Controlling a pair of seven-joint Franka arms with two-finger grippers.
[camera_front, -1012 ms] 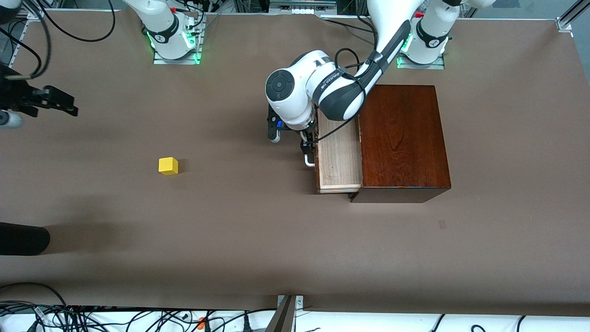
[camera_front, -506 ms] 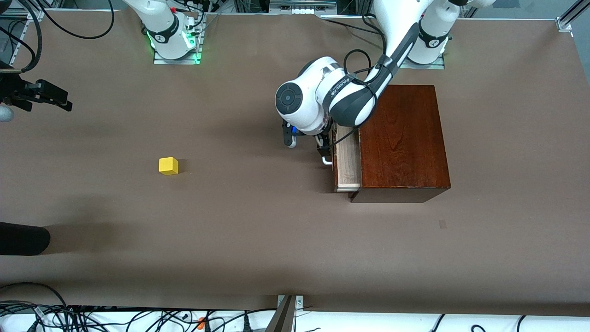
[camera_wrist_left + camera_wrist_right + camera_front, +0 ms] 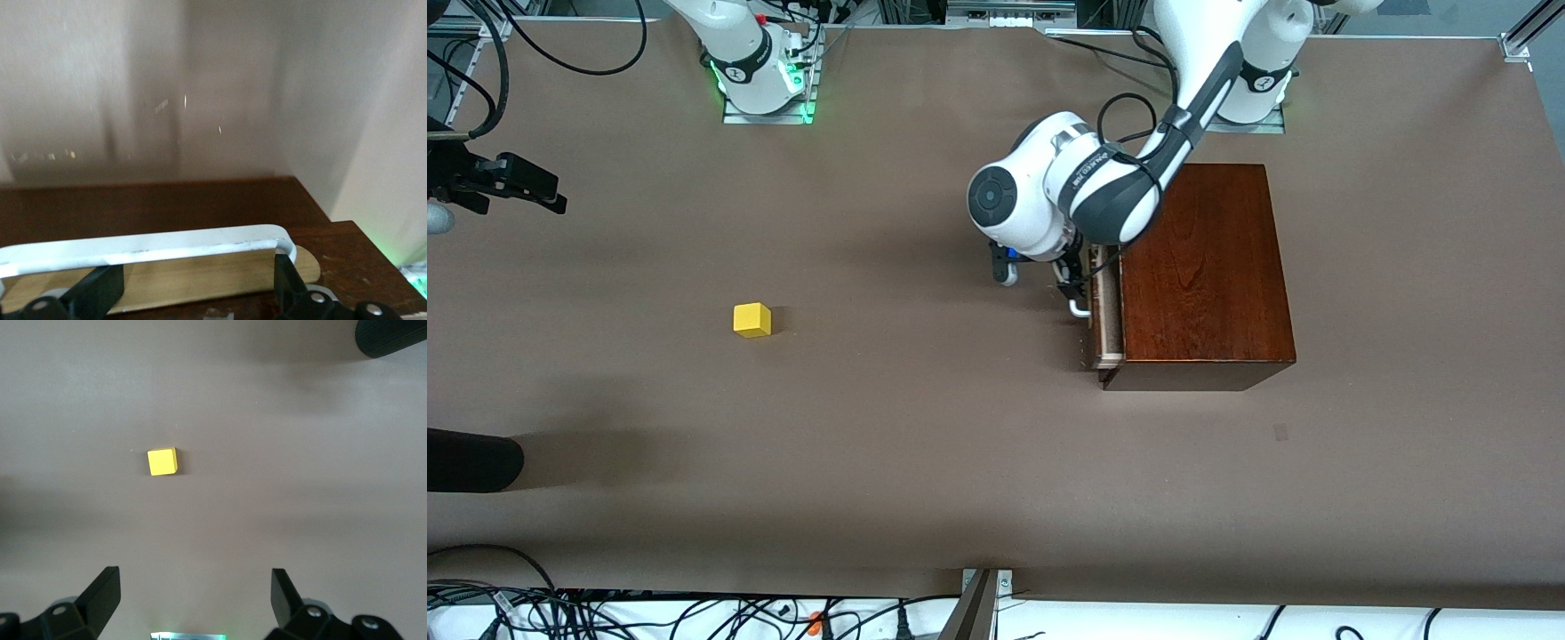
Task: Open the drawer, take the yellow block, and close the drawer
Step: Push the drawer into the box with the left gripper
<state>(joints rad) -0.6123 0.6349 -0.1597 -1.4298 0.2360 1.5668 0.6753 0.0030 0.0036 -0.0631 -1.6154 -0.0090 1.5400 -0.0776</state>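
The table (image 3: 925,462) is a wide brown surface. On it, toward my left arm's end, stands the dark reddish-brown wooden box (image 3: 1205,267). The drawer (image 3: 1104,307) projects from the box face that points toward my right arm's end by only a narrow strip of pale interior, so it stands almost shut.

My left arm reaches down from its base to the drawer front. The left gripper (image 3: 1079,286) sits at the white bar handle (image 3: 143,247). In the left wrist view the two black fingers (image 3: 97,293) stand far apart, one near each end of the bar, which crosses the gap between them. The jaws are therefore wide and clamp nothing; whether they touch the bar I cannot tell.

My right arm waits at the edge of the front view, toward its own end of the table. The right gripper (image 3: 195,600) hangs above bare table, jaws spread wide and empty.

The yellow block (image 3: 752,319) lies on the open table, well apart from the box, below the right gripper and untouched.
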